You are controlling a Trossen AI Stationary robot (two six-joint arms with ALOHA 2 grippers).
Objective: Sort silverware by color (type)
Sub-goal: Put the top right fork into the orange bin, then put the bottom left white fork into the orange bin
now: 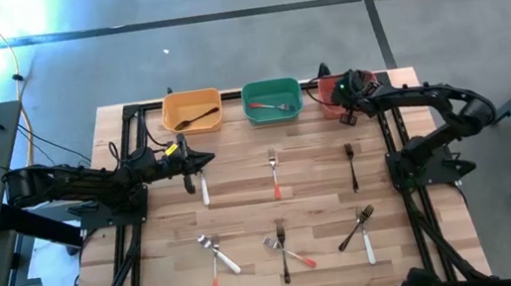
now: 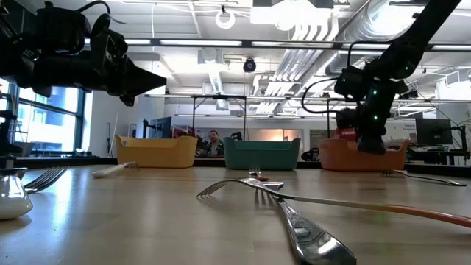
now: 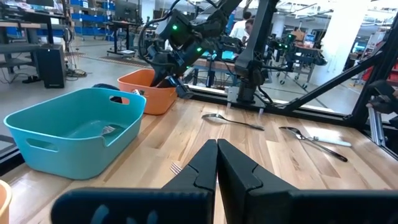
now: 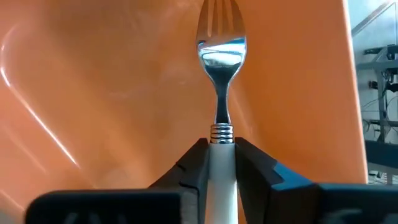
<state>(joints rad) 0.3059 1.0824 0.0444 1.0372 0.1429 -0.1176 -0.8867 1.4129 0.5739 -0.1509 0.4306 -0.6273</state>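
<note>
Right gripper (image 4: 222, 163): its two dark fingers sit on each side of a white-handled fork (image 4: 221, 93), just under the ring where the handle meets the metal. I think it is pinching the handle, but the grip may be starting to let go. I cannot be sure.
Where that fork is: right over the red bin (image 1: 334, 93), at the far right end of the row, with its prongs pointing into the bin.
How the fork will handle: it looks light, thin and stiff. The shiny metal is slippery, so the handle is the best place to hold.
Left gripper (image 3: 217, 163): fingers pressed together, holding nothing. It hangs over the table (image 1: 242, 190) near the yellow bin (image 1: 192, 111).
Other bins: the yellow bin has a black-handled piece in it. The green bin (image 1: 272, 101) has one piece too.
Still on the table: more silverware (image 1: 283, 247) lies in small crossed piles near the front, and a few single forks lie in the middle.
Watch out: crossed pieces may drag each other when one is lifted.
</note>
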